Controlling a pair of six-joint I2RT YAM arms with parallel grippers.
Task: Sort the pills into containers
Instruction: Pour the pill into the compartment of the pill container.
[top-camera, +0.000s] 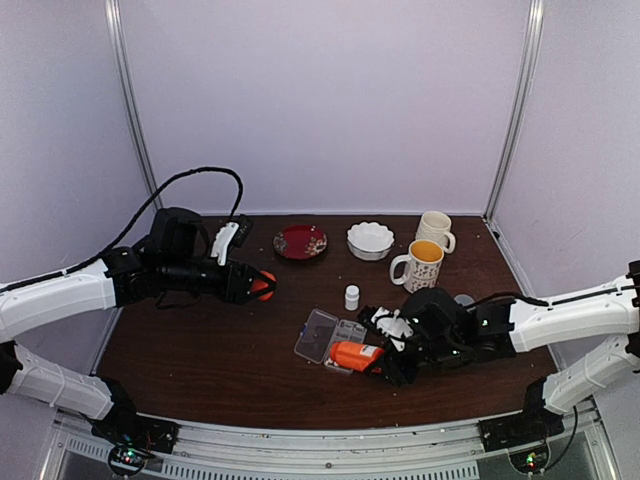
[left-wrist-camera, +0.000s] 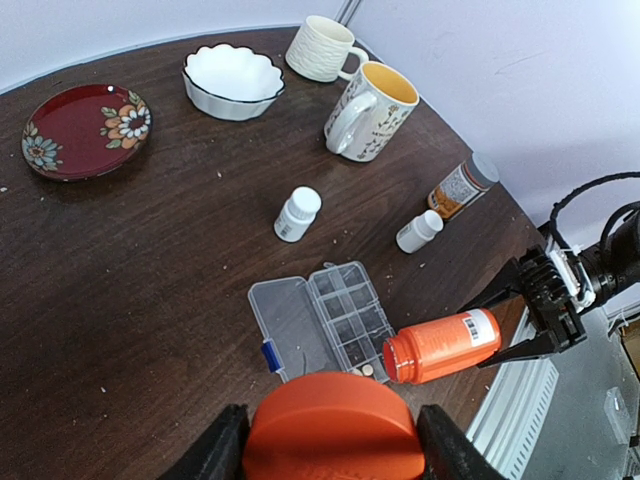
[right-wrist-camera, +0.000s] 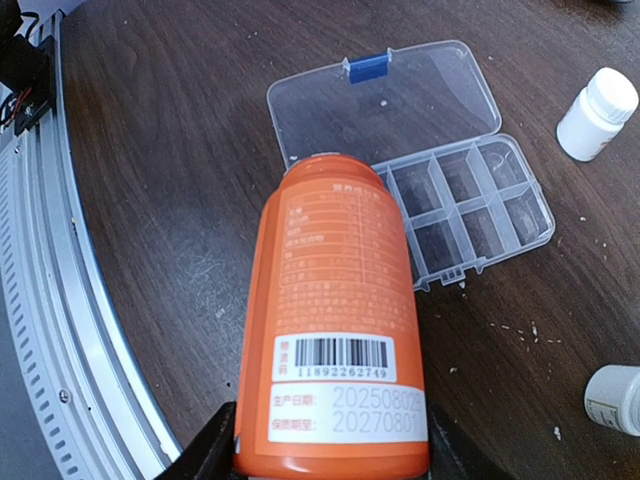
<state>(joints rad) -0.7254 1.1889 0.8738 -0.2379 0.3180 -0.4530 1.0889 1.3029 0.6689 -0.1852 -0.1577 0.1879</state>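
The clear pill box (top-camera: 322, 336) lies open on the table, lid flat to the left; it also shows in the left wrist view (left-wrist-camera: 300, 330) and the right wrist view (right-wrist-camera: 470, 205). Two small cream pills (left-wrist-camera: 368, 370) lie in one near cell. My right gripper (right-wrist-camera: 335, 455) is shut on the base of an uncapped orange bottle (right-wrist-camera: 335, 300), held tilted with its mouth over the near end of the box (left-wrist-camera: 440, 347). My left gripper (left-wrist-camera: 333, 445) is shut on the orange cap (left-wrist-camera: 335, 430) and hovers left of the box (top-camera: 260, 285).
A red plate (top-camera: 300, 241), a white bowl (top-camera: 370, 240) and two mugs (top-camera: 424, 265) stand at the back. A small white bottle (top-camera: 352, 297) stands behind the box. Another white bottle (left-wrist-camera: 418, 232) and an amber bottle (left-wrist-camera: 462, 187) stand to the right.
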